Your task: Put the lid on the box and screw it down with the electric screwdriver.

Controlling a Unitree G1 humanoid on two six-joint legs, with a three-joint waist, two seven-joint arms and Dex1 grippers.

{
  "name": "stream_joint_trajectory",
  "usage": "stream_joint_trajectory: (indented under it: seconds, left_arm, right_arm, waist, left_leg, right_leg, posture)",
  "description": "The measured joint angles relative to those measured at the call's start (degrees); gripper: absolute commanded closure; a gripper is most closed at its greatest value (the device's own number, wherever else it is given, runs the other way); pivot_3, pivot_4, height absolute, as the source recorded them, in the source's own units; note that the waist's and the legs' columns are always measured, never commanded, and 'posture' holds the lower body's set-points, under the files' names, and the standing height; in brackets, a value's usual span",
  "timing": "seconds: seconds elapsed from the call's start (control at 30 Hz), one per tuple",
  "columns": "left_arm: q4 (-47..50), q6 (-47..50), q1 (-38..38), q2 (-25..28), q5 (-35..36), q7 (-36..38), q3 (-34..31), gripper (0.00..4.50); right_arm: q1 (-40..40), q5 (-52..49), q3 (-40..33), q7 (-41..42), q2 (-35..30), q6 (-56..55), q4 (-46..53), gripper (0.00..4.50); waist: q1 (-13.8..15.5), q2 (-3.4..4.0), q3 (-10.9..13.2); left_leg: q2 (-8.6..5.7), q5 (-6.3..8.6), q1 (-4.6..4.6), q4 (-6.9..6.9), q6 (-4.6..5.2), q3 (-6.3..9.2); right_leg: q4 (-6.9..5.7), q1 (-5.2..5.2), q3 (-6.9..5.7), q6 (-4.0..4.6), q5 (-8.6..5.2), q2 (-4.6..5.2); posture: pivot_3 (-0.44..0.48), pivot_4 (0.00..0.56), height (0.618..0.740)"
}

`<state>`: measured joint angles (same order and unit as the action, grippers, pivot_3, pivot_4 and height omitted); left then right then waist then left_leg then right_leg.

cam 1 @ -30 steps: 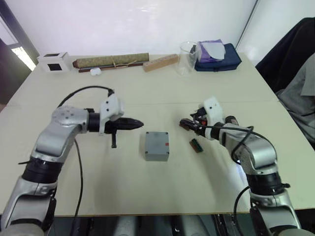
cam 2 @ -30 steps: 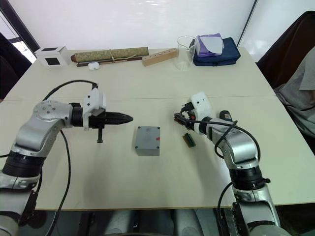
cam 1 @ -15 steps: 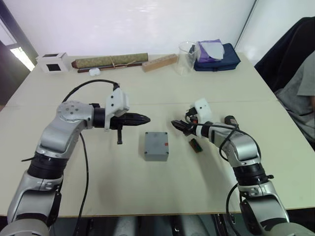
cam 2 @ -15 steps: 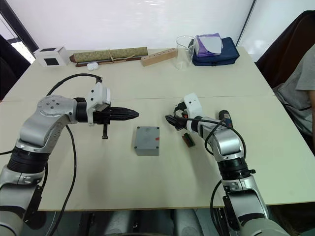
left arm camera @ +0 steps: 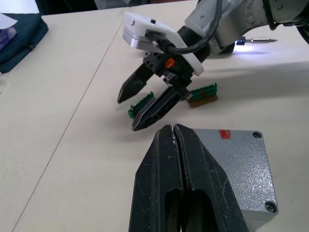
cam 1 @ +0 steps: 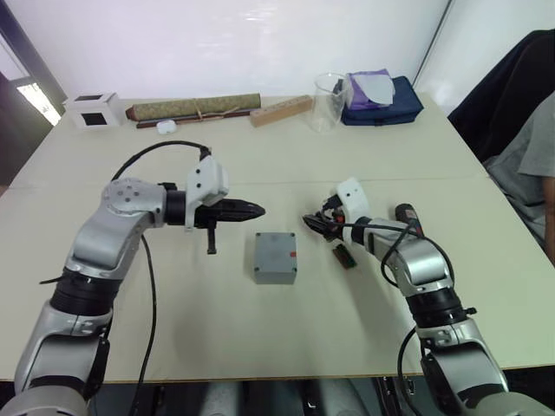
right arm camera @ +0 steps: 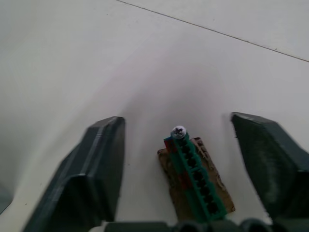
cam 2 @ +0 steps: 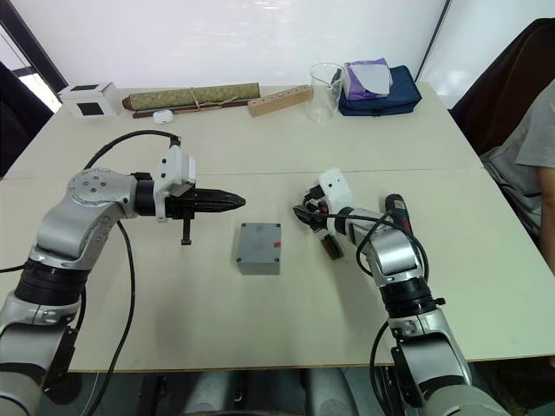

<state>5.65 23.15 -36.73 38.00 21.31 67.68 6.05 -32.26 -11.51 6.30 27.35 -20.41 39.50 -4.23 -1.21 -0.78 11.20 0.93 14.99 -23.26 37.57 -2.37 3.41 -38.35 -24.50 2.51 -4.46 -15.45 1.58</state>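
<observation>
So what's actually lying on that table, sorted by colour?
Grey: 1, the box
Green: 2, terminal strips
Black: 1, electric screwdriver
White: 1, cube
Brown: 2, long roll, wooden block
Clear: 1, beaker
Blue: 1, pouch
Total: 9

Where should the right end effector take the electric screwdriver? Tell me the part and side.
Grip the electric screwdriver on its thick black barrel, coming from above and closing across it: it lies flat on the table, and its thin bit offers little hold.
</observation>
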Motion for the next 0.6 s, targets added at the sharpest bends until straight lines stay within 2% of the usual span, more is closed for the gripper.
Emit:
stream_joint_trajectory:
  seconds: [0.03, 0.07, 0.1, 0.13, 0.17, 0.2, 0.6]
  left_arm:
    - [-0.03, -0.03, 0.00, -0.02, -0.06, -0.11, 0.01, 4.50]
    - [-0.03, -0.08, 0.00, -0.02, -0.11, -0.18, 0.01, 4.50]
    - [-0.02, -0.09, 0.00, -0.02, -0.12, -0.19, 0.01, 4.50]
    - [-0.02, -0.09, 0.00, -0.02, -0.12, -0.19, 0.01, 4.50]
    - [-0.02, -0.09, 0.00, -0.02, -0.12, -0.19, 0.01, 4.50]
    - [-0.02, -0.09, 0.00, -0.02, -0.12, -0.18, 0.01, 4.50]
    - [-0.03, -0.11, 0.00, -0.50, -0.12, -0.17, 0.04, 4.50]
  right_arm:
    - [0.13, 0.00, 0.00, 0.08, 0.00, 0.06, 0.21, 2.43]
    - [0.24, -0.01, -0.03, 0.09, 0.00, 0.11, 0.36, 2.67]
    - [0.29, -0.04, -0.07, 0.08, 0.00, 0.17, 0.47, 3.29]
    - [0.30, -0.06, -0.14, 0.07, 0.02, 0.29, 0.63, 3.54]
    - [0.29, -0.08, -0.25, 0.07, 0.04, 0.38, 0.79, 4.10]
    - [0.30, -0.10, -0.44, 0.05, 0.05, 0.66, 1.14, 4.42]
    - [0.32, -0.51, -0.38, 0.63, 0.05, 3.64, 3.47, 4.42]
  waist:
    - [-0.02, 0.00, 0.00]
    - [-0.04, 0.00, 0.00]
    - [-0.04, 0.00, 0.00]
    - [-0.04, 0.00, 0.00]
    - [-0.03, 0.00, 0.00]
    - [-0.01, 0.00, 0.00]
    - [-0.01, 0.00, 0.00]
  left_leg:
    - [0.00, 0.00, 0.00, 0.00, 0.00, 0.00]
    - [0.00, 0.00, 0.01, 0.00, 0.00, 0.00]
    - [0.00, 0.00, 0.00, 0.00, 0.00, 0.00]
    - [0.00, 0.00, 0.00, 0.00, 0.00, 0.01]
    - [0.00, 0.00, 0.00, 0.00, 0.00, 0.00]
    - [0.00, 0.00, 0.00, 0.00, 0.00, 0.00]
    - [0.00, 0.00, 0.00, 0.00, 0.00, 0.00]
  right_leg:
    - [0.00, 0.00, 0.00, 0.00, 0.00, 0.00]
    - [0.00, 0.00, 0.00, 0.00, 0.00, 0.00]
    - [-0.01, 0.00, 0.00, 0.00, 0.00, 0.00]
    - [0.00, 0.00, 0.00, 0.00, 0.00, 0.00]
    - [0.00, 0.00, 0.00, 0.00, 0.00, 0.00]
    - [-0.01, 0.00, 0.00, 0.00, 0.00, 0.00]
    - [0.00, 0.00, 0.00, 0.00, 0.00, 0.00]
  posture:
    - [0.000, 0.150, 0.736]
    - [0.000, 0.150, 0.736]
    - [0.000, 0.150, 0.736]
    - [0.000, 0.150, 0.736]
    - [0.000, 0.150, 0.736]
    - [0.000, 0.150, 0.736]
    - [0.000, 0.150, 0.736]
